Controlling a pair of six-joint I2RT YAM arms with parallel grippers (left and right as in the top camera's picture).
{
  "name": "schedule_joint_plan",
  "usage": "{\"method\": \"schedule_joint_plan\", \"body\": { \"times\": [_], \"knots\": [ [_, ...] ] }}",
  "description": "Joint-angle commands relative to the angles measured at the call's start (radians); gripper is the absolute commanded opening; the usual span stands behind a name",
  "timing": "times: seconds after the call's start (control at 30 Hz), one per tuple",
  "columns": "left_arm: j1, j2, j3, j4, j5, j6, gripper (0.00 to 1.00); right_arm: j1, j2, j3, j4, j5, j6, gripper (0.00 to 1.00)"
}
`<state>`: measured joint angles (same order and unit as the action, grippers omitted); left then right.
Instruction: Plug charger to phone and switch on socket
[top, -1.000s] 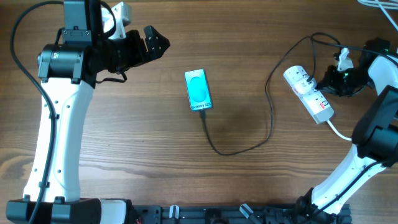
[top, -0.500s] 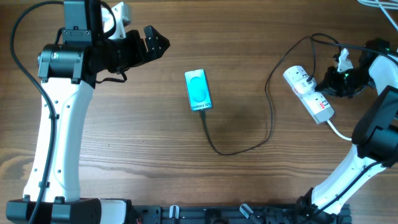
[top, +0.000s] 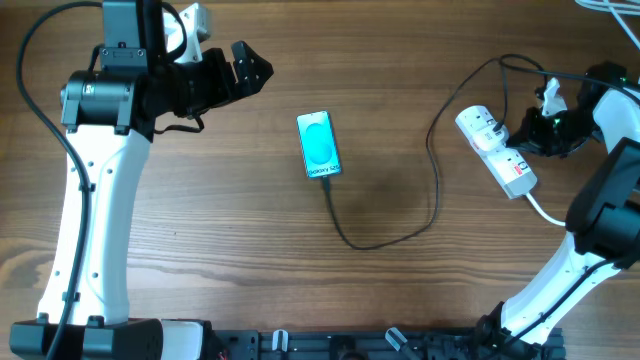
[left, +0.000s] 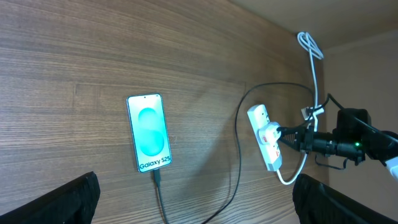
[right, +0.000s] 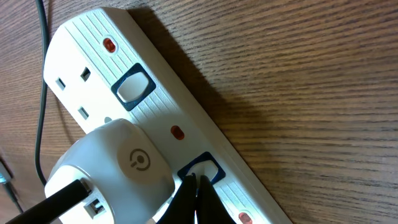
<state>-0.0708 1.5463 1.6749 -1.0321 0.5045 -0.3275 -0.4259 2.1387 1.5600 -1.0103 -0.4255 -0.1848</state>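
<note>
The phone (top: 319, 145) lies mid-table, screen lit light blue; it also shows in the left wrist view (left: 149, 132). The black charger cable (top: 385, 240) is plugged into the phone's near end and runs to a white plug (right: 115, 165) seated in the socket (top: 497, 152), a white power strip. My right gripper (right: 195, 182) is shut, its tips pressed on the white rocker switch (right: 205, 169) beside the plug. My left gripper (top: 250, 65) is open and empty, high at the far left, well away from the phone.
The strip's thick white cord (top: 545, 212) curls off toward the right arm's base. A second rocker switch (right: 134, 87) and an unused outlet sit further along the strip. A thin white cable (left: 311, 56) hangs at the far right edge.
</note>
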Motion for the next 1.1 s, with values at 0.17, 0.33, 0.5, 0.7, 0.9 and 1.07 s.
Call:
{"method": "schedule_joint_plan", "body": {
  "times": [0.17, 0.33, 0.5, 0.7, 0.9, 1.07],
  "knots": [
    [-0.001, -0.007, 0.006, 0.002, -0.009, 0.009, 1.00, 0.008, -0.018, -0.048, 0.024, 0.007, -0.013, 0.04],
    [-0.001, -0.007, 0.006, 0.002, -0.009, 0.009, 1.00, 0.008, -0.018, -0.048, 0.019, 0.011, -0.010, 0.04],
    [-0.001, -0.007, 0.006, 0.002, -0.009, 0.009, 1.00, 0.013, -0.018, -0.049, 0.010, 0.071, 0.006, 0.04],
    [-0.001, -0.007, 0.006, 0.002, -0.009, 0.009, 1.00, 0.072, -0.018, -0.049, 0.008, 0.138, 0.008, 0.04],
    [-0.001, -0.007, 0.006, 0.002, -0.009, 0.009, 1.00, 0.074, -0.020, -0.026, 0.029, 0.107, 0.065, 0.04],
    [-0.001, -0.007, 0.006, 0.002, -0.009, 0.009, 1.00, 0.027, -0.138, 0.074, 0.010, 0.085, 0.121, 0.04]
  ]
}}
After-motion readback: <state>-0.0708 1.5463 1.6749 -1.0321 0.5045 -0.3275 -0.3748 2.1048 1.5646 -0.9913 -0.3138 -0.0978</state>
